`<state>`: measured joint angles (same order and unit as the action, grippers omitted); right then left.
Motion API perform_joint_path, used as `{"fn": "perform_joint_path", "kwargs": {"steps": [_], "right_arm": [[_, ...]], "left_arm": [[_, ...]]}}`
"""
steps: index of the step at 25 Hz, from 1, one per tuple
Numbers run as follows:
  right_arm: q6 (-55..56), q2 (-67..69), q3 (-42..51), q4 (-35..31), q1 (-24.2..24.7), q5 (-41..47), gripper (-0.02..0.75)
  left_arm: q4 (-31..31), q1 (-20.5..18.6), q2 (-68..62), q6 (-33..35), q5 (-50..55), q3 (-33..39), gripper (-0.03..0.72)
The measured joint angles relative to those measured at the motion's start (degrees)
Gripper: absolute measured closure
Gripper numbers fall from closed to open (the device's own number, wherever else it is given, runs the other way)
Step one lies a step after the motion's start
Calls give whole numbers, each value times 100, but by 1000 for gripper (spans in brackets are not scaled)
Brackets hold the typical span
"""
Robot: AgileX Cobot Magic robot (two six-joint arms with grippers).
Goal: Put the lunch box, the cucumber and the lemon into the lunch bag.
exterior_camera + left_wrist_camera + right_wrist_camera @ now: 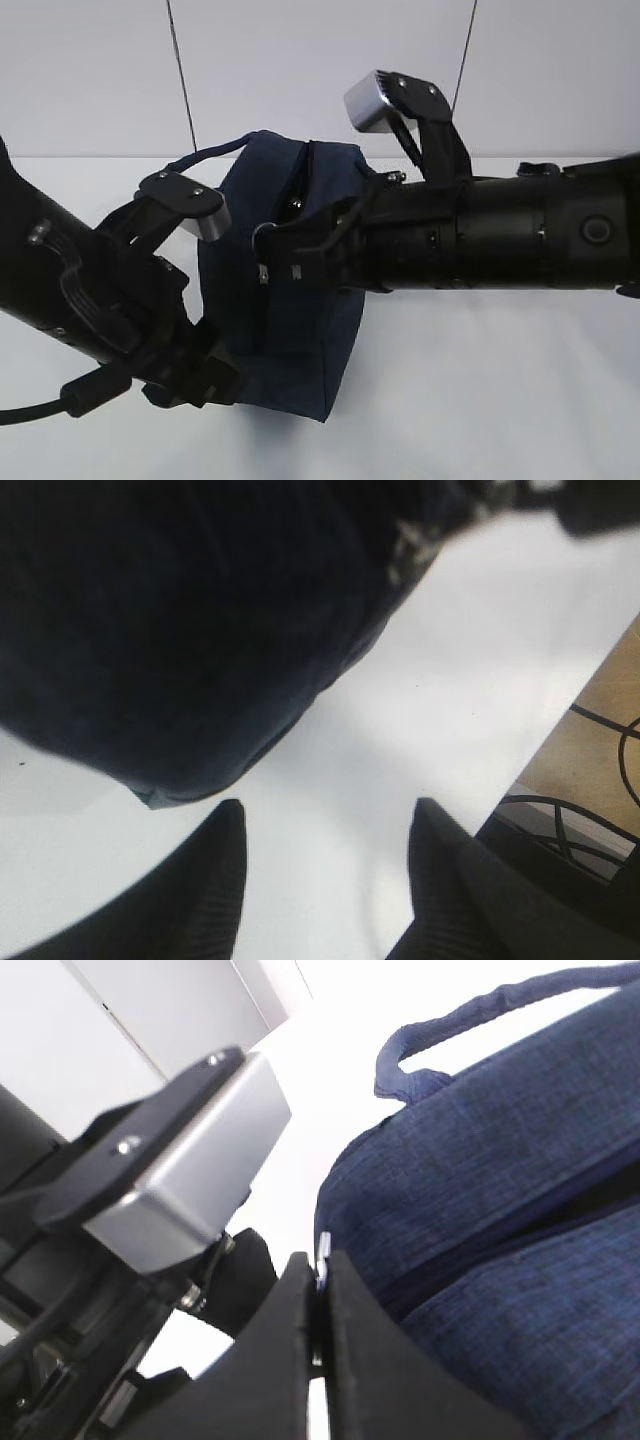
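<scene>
Right gripper: pressed together, pinching small metal zipper pull at bag top. Left gripper: spread, empty, beside bag base. Lunch bag: upright on table, between arms. Soft fabric, likely light, floppy; best taken by pull or handle.

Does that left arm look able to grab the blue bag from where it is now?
Probably yes. The left pincer stands open with only bare white table between its tips and the lunch bag, which lies just ahead of them, slightly to one side.
</scene>
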<state>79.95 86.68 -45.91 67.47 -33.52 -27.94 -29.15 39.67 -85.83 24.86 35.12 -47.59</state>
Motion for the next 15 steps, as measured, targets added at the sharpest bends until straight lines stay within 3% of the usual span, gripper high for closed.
{"fn": "perform_joint_path", "kwargs": {"steps": [10, 15], "right_arm": [[387, 0, -292, 779, 0, 198, 751], [570, -22, -292, 1010, 0, 198, 751]], "left_arm": [[28, 0, 205, -314, -33, 0, 309], [508, 0, 583, -862, -33, 0, 309]]}}
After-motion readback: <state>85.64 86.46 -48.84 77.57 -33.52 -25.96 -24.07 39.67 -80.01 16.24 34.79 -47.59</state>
